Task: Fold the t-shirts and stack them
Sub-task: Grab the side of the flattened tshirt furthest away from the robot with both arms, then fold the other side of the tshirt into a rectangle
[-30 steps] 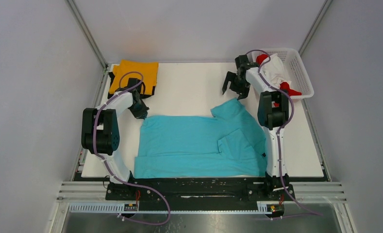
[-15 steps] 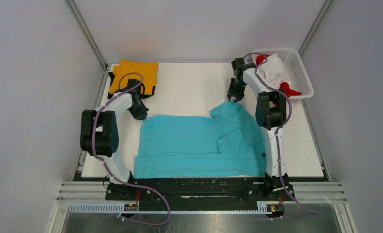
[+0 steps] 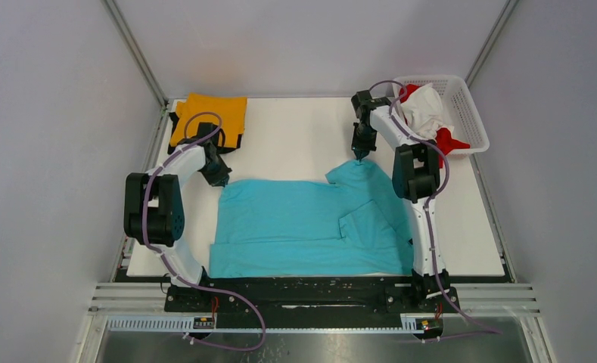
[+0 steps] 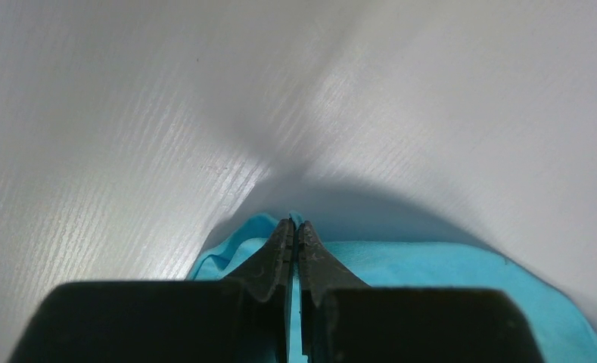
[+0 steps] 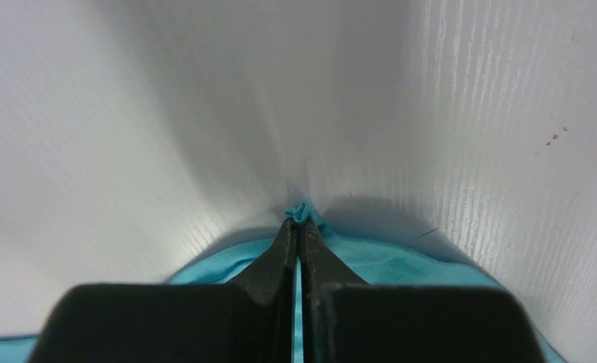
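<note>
Top external view: the left end effector (image 3: 221,179) and the right end effector (image 3: 359,155) each pinch a far corner of the turquoise t-shirt (image 3: 295,227). The shirt lies spread on the white counter (image 3: 295,125), running from both tips toward the arm bases, with a sleeve folded across its body near the right arm. Just beyond the left end effector lies a folded orange t-shirt (image 3: 208,113) on top of a black t-shirt (image 3: 175,121). Beyond and to the right of the right end effector, a white basket (image 3: 473,113) holds a white t-shirt (image 3: 430,106) and a red t-shirt (image 3: 452,138).

Left wrist view: the left end effector (image 4: 294,227) has its fingers pressed together and clamped on the edge of the turquoise t-shirt (image 4: 431,272), which bunches around the tips. Bare counter (image 4: 129,113) stretches ahead.

Right wrist view: the right end effector (image 5: 298,225) is likewise closed tight on the turquoise t-shirt (image 5: 401,265). A small tuft of cloth pokes out just past its tips, and the counter (image 5: 129,113) lies beyond.
</note>
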{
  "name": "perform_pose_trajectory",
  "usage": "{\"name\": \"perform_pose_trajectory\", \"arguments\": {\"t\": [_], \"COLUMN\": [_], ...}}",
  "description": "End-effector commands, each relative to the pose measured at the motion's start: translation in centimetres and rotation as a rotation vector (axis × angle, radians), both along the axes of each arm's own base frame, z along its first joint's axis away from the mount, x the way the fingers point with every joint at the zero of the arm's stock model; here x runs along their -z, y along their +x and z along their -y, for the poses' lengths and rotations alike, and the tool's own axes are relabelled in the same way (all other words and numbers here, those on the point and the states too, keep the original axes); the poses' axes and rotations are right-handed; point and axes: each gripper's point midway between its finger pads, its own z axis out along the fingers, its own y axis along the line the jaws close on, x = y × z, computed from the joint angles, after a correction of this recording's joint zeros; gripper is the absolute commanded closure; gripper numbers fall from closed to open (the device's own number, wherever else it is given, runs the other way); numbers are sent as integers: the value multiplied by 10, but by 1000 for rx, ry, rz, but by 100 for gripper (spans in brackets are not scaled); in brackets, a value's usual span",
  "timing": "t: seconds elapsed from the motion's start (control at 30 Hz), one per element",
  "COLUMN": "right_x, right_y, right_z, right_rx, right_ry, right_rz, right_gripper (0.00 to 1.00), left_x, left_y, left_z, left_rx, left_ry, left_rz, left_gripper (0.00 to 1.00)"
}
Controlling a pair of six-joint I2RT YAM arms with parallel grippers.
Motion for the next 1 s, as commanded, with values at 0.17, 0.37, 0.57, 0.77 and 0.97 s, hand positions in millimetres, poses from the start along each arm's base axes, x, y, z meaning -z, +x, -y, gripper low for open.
{"name": "perform_pose_trajectory", "arguments": {"t": [0.17, 0.37, 0.57, 0.77, 0.97], "right_x": [-107, -112, -127, -134, -133], "right_y": [-7, -61, -113, -161, -209], "right_z": [-6, 3, 13, 28, 44], "right_rx": [-104, -128, -160, -195, -216], "right_ry": [111, 119, 105, 70, 50], "right_rz": [370, 352, 379, 374, 345], "right_gripper": [100, 100, 100, 100, 100], "left_x": [-25, -29, -35, -34, -34], "left_y": [-7, -27, -53, -80, -97], "left_z": [10, 14, 14, 10, 1], "left_rx": [12, 26, 14, -11, -60], "left_ry": [-59, -75, -78, -71, -43], "left_rz": [102, 112, 153, 173, 198], "left_gripper": [100, 100, 100, 100, 100]}}
